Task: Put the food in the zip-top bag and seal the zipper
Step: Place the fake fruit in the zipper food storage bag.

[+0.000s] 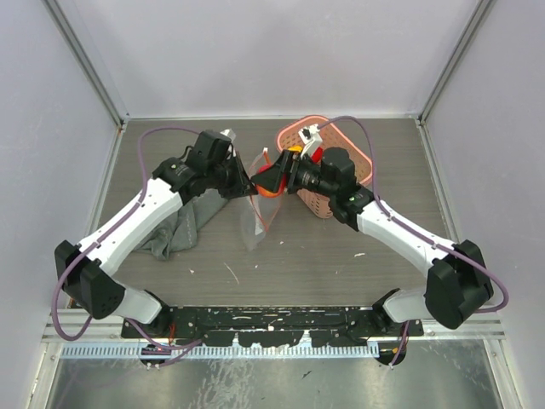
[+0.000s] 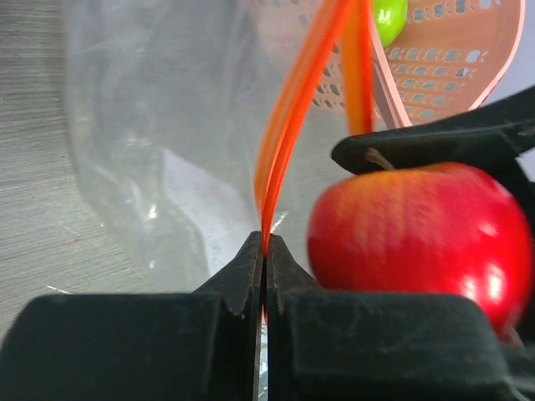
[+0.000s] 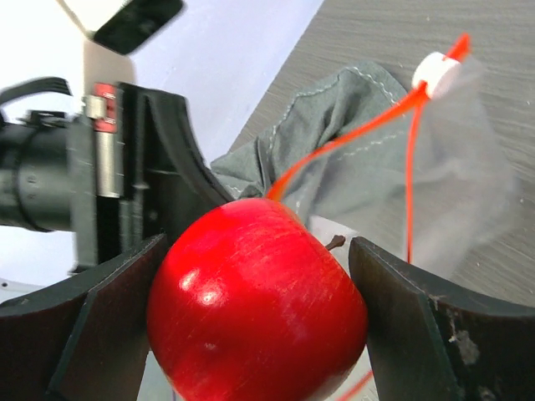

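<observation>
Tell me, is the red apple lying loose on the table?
No, the right gripper is clamped on the apple, with one finger pressed against each side.

The apple (image 3: 251, 309) is glossy and smooth — the zip-top bag (image 2: 150, 142) clear crinkly plastic, the cloth (image 3: 334, 134) matt.

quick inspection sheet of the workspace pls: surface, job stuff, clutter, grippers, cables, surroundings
surface: grey wood-grain table, a few pale specks
job's things: clear bag held up, zipper open, white slider at one end; red apple by the mouth
clutter: grey cloth beneath the left arm; pink basket with something green inside
grippers: left gripper shut on the zipper; right gripper shut on the apple
cables: purple cables looped along both arms, no snag seen
surroundings: pale walls, metal frame posts
</observation>
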Robot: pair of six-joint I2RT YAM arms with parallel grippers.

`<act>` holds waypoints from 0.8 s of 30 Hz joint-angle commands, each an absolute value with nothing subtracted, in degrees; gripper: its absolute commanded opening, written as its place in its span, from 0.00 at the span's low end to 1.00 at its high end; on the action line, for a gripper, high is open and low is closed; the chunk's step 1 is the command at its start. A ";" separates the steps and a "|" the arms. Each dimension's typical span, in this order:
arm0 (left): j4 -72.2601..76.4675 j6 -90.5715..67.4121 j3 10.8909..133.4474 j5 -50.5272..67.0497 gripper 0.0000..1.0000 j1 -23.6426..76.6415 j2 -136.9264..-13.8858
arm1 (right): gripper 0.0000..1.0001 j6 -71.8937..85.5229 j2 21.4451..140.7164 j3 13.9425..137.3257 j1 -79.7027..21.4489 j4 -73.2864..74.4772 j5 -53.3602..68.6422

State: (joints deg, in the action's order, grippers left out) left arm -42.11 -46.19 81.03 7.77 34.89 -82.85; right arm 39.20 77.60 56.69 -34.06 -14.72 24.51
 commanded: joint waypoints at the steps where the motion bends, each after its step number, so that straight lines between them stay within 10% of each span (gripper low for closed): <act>1: -38.84 -47.02 80.55 7.05 0.00 35.14 -79.18 | 0.38 39.14 77.46 55.05 -34.36 -18.54 22.73; 24: -34.96 -47.41 78.66 11.84 0.00 35.06 -76.23 | 0.36 26.61 84.64 49.89 -36.64 -26.13 28.61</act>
State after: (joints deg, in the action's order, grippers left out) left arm -42.06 -46.92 77.43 6.79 34.48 -79.50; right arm 31.79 83.70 51.29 -34.59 -21.93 25.67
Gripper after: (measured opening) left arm 0.007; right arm 0.890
